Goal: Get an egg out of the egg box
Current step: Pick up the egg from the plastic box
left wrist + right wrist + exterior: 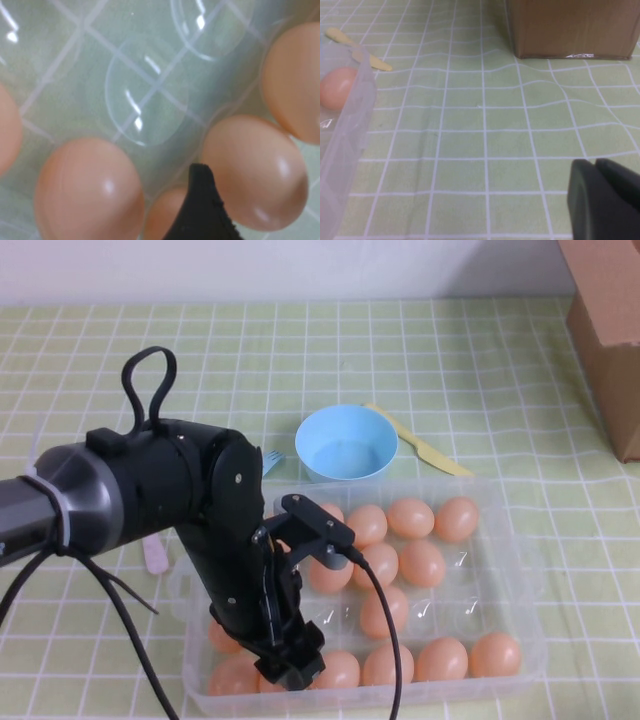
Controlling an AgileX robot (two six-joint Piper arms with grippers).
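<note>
Green-checked cloth (480, 370): left tool (290, 665) over egg box (500, 540); right tool (605, 200) aside

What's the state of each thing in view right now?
Clear plastic egg box: uncovered, partly filled, several wells vacant.
Peach-orange eggs: seated in wells, none lifted.
Light blue round bowl: upright, nothing inside.
Brown cardboard box: standing on the cloth, top out of frame.
Left hand: lowered into the box's near row among eggs.
Right hand: low over the cloth, away from the box.

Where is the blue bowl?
In the high view, the blue bowl sits mid-table, just behind the egg box, beside a yellow knife.
</note>
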